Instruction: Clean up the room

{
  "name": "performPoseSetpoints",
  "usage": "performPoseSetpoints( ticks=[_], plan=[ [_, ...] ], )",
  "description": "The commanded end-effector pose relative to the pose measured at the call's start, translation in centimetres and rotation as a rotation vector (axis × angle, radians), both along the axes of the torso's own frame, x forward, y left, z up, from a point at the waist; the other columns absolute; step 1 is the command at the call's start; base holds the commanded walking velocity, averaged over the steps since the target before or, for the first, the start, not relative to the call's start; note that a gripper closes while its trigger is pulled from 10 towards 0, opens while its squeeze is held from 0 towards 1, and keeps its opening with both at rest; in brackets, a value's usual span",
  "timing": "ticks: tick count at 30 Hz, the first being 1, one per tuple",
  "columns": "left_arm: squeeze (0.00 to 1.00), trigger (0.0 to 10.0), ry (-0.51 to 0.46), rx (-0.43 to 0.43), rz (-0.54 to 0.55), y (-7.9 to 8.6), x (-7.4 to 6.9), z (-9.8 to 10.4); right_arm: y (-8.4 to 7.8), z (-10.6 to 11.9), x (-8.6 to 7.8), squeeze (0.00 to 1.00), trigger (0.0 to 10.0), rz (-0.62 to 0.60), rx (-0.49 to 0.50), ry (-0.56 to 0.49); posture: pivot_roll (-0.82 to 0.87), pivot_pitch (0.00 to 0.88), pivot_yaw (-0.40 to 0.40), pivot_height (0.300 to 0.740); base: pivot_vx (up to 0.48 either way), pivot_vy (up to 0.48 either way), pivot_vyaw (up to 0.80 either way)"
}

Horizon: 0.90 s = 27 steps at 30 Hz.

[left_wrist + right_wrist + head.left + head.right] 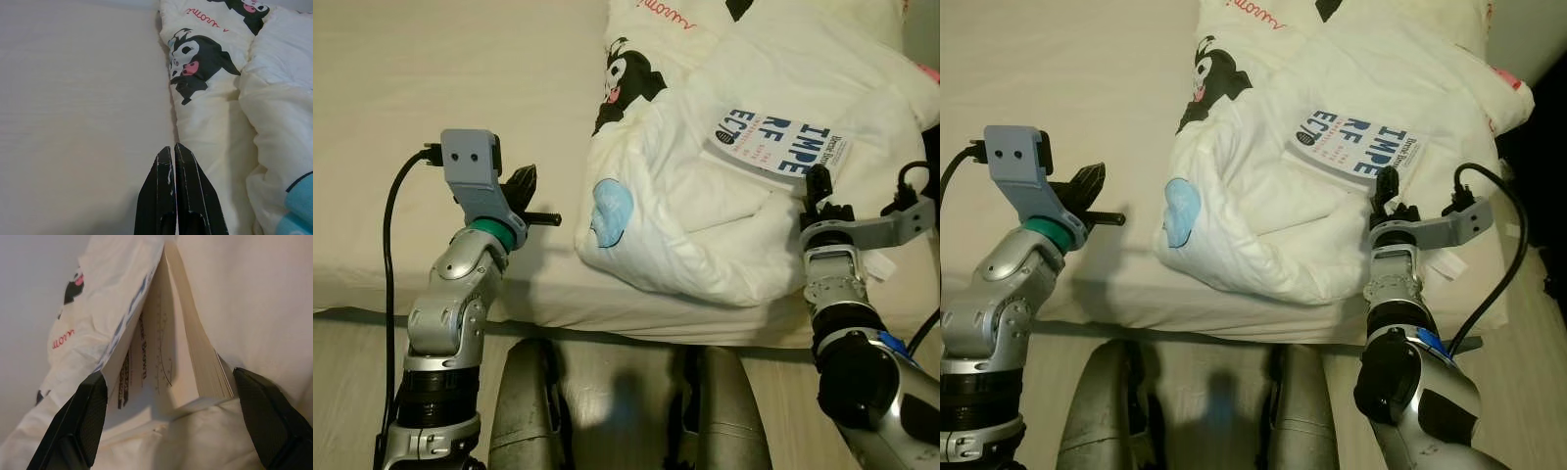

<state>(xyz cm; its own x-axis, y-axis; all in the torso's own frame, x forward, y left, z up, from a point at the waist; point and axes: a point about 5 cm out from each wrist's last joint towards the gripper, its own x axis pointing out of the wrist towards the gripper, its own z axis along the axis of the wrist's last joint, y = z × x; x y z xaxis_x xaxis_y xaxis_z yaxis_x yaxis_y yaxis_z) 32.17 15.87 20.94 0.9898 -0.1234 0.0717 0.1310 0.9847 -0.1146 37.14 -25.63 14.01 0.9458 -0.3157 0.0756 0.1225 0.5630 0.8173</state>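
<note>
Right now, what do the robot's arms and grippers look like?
Both arms are silver metal with black joints. The left gripper has long black fingers, a grey-blue camera bracket, a green wrist ring and a black cable. The right gripper has black fingers, a grey bracket, a black cable.

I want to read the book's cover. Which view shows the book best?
The left eye view: the book lies cover-up on the white duvet, title letters legible. The right eye view shows the same. The right wrist view shows its page edges between the open right pincer.
</note>
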Motion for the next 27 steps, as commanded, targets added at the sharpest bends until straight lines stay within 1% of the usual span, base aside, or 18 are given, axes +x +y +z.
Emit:
performPoseSetpoints(
  ticks=[1, 8, 10, 12, 13, 15, 17, 19, 21, 23, 24, 27],
  plan=[
    [0.0, 10.0, 0.026, 0.003, -0.004, -0.1, -0.1, -0.5, -0.2, -0.7, -0.3, 0.0, 10.0, -0.013, 0.001, 0.05, 0.1, 0.234, 0.051, 0.585, 0.0, 0.0, 0.0],
    [0.0, 10.0, 0.026, 0.006, 0.002, 0.1, -0.2, -0.5, -0.2, -0.8, -0.1, 0.0, 10.0, 0.012, 0.03, 0.056, 0.1, 0.234, 0.051, 0.585, 0.0, 0.0, 0.0],
    [0.0, 10.0, 0.026, 0.007, 0.005, 0.2, -0.2, -0.5, 0.0, -0.6, 0.0, 0.0, 10.0, 0.039, 0.054, 0.027, 0.12, 0.237, 0.054, 0.585, 0.0, 0.0, 0.0],
    [0.0, 10.0, 0.026, 0.008, 0.007, 0.2, -0.2, -0.4, 0.3, 0.0, 0.3, 0.0, 10.0, 0.065, 0.069, -0.022, 0.12, 0.237, 0.054, 0.585, 0.0, 0.0, 0.0],
    [0.0, 10.0, 0.026, 0.008, 0.007, 0.2, -0.2, -0.4, 0.3, 0.0, 0.3, 0.0, 10.0, 0.065, 0.069, -0.022, 0.12, 0.237, 0.054, 0.585, 0.0, 0.0, 0.0],
    [0.0, 10.0, 0.027, 0.009, 0.006, 0.2, -0.3, -0.4, 0.7, 0.8, 0.6, 0.0, 10.0, 0.109, 0.079, -0.085, 0.12, 0.238, 0.057, 0.585, 0.0, 0.0, 0.0],
    [0.0, 10.0, 0.027, 0.009, 0.006, 0.2, -0.3, -0.4, 0.7, 0.8, 0.6, 0.0, 10.0, 0.109, 0.079, -0.085, 0.12, 0.238, 0.057, 0.585, 0.0, 0.0, 0.0],
    [0.0, 10.0, 0.028, 0.01, 0.004, 0.2, -0.3, -0.4, 1.0, 1.1, 0.8, 0.0, 10.0, 0.146, 0.077, -0.115, 0.12, 0.238, 0.057, 0.585, 0.0, 0.0, 0.0],
    [0.0, 10.0, 0.028, 0.008, 0.002, 0.1, -0.3, -0.4, 1.2, 1.0, 0.8, 0.0, 10.0, 0.152, 0.07, -0.117, 0.12, 0.239, 0.056, 0.585, 0.0, 0.0, 0.0],
    [0.0, 10.0, 0.028, 0.008, 0.002, 0.1, -0.3, -0.4, 1.2, 1.3, 0.8, 0.0, 10.0, 0.161, 0.068, -0.15, 0.12, 0.239, 0.056, 0.585, 0.0, 0.0, 0.0],
    [0.0, 10.0, 0.028, 0.008, 0.002, 0.1, -0.3, -0.4, 1.2, 1.3, 0.8, 0.0, 10.0, 0.161, 0.068, -0.15, 0.12, 0.239, 0.056, 0.585, 0.0, 0.0, 0.0],
    [0.0, 10.0, 0.031, 0.008, 0.002, 0.1, -0.3, -0.5, 1.2, 2.4, 1.0, 0.0, 10.0, 0.174, 0.072, -0.219, 0.12, 0.239, 0.056, 0.585, 0.0, 0.0, 0.0]
  ],
)
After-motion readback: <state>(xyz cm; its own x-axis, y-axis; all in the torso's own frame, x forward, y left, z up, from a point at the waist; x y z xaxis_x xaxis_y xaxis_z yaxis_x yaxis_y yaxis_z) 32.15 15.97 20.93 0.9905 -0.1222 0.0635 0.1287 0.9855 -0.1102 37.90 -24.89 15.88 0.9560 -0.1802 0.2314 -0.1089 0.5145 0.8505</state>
